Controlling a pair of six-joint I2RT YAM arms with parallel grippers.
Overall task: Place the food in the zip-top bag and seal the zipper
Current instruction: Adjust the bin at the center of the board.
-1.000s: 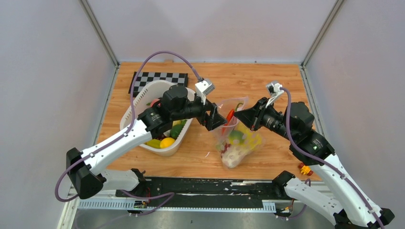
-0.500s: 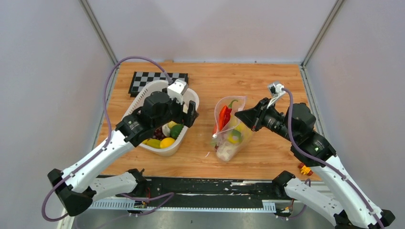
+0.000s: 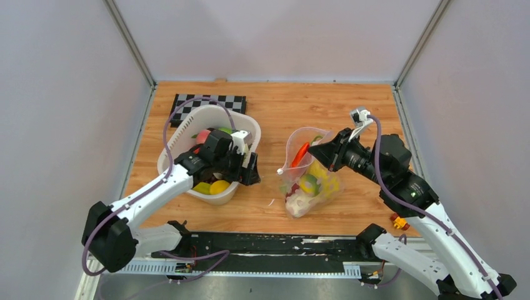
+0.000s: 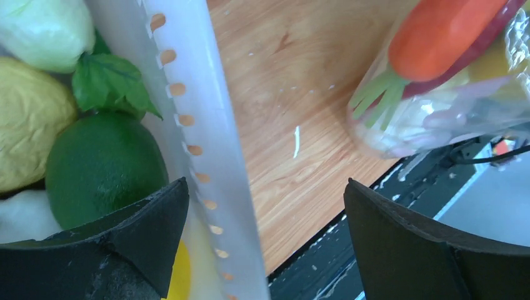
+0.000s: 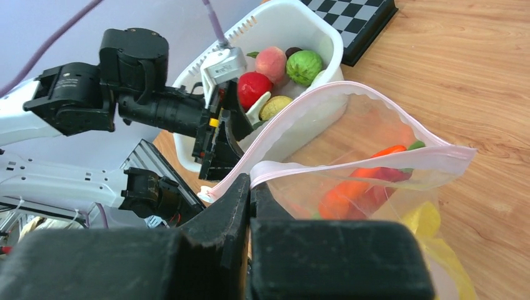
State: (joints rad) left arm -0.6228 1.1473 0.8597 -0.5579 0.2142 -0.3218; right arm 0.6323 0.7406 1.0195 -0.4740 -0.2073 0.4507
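The zip-top bag (image 3: 312,187) sits at six o'clock of the right gripper (image 3: 312,149), which is clamped on its rim; the left gripper (image 3: 252,172), nine o'clock of the bag, gapes empty.

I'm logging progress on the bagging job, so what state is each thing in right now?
zip-top bag: open, mouth held up, partly filled with food.
zipper: unsealed.
right gripper: shut on the bag's mouth edge.
left gripper: open, empty, straddling the basket wall.
basket: upright, holds more food.
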